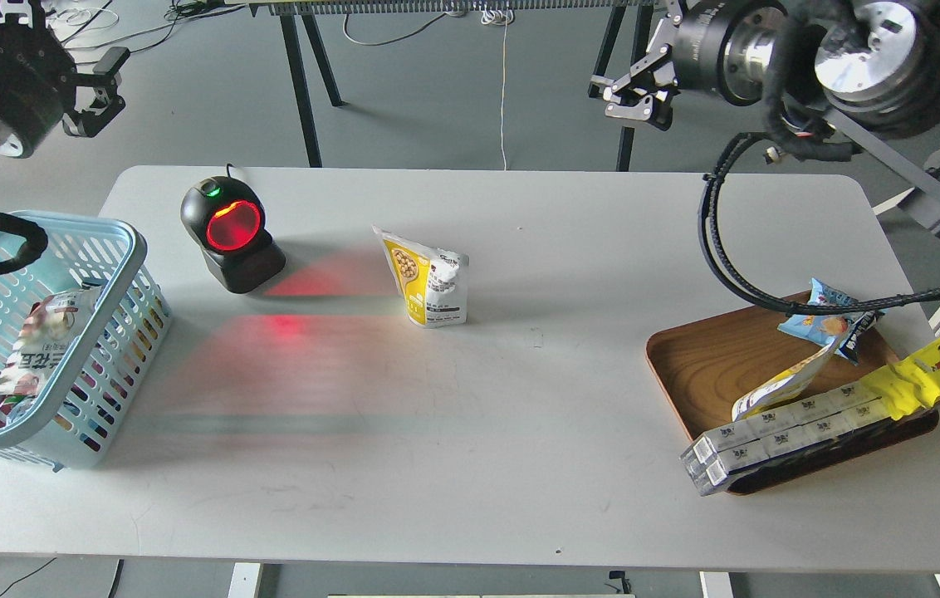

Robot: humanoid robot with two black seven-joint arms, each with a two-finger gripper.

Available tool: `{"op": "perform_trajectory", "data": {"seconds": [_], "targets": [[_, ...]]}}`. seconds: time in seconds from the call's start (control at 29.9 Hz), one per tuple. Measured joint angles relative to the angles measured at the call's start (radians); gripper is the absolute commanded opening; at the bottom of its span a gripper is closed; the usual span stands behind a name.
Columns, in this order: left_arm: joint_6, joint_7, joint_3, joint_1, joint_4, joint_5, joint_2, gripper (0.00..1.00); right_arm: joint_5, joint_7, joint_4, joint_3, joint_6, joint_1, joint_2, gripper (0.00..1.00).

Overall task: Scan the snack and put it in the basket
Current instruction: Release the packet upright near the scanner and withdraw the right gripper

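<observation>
On your white worktop (487, 415), the blue basket (134, 249) sits far left. The snack pouch (428, 278) stands mid-worktop beside the scanner (229, 235); likely light and crinkly, so pinch its top seam. Both the left tool (96, 95) and right tool (634, 90) hover spread, empty.

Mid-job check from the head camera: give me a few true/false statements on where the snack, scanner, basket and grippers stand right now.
1. The snack stands upright on the table, right of the scanner. True.
2. The left gripper holds the snack. False: it hangs empty above the table's far left corner.
3. The basket is empty. False: a packet already lies in it.
4. The scanner's window glows red. True.
5. The right gripper rests on the wooden tray. False: it hangs beyond the table's far edge.
</observation>
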Motion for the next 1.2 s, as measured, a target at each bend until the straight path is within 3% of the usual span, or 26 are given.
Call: {"op": "perform_trajectory", "data": {"seconds": [0.2, 0.37, 0.57, 0.7, 0.94, 1.2], "targets": [[0.008, 0.023, 0.048, 0.0, -0.271, 0.122, 0.222, 1.0, -0.001, 0.083, -0.186, 0.175, 0.437, -0.251, -0.021, 1.0], [0.028, 0.03, 0.114, 0.005, -0.495, 0.144, 0.452, 1.0, 0.001, 0.113, -0.245, 0.289, 0.647, -0.405, -0.012, 1.0], [-0.021, 0.03, 0.186, -0.017, -0.68, 0.155, 0.695, 1.0, 0.001, 0.119, -0.253, 0.321, 0.675, -0.45, -0.009, 1.0], [-0.041, 0.034, 0.19, -0.121, -0.759, 0.269, 0.735, 1.0, 0.001, 0.119, -0.254, 0.322, 0.672, -0.451, -0.007, 1.0], [-0.052, 0.041, 0.198, -0.196, -0.775, 0.597, 0.616, 1.0, 0.001, 0.111, -0.252, 0.322, 0.677, -0.465, -0.033, 1.0], [-0.064, 0.01, 0.199, -0.219, -0.792, 0.915, 0.474, 1.0, 0.0, 0.117, -0.323, 0.321, 0.672, -0.471, -0.046, 1.0]]}}
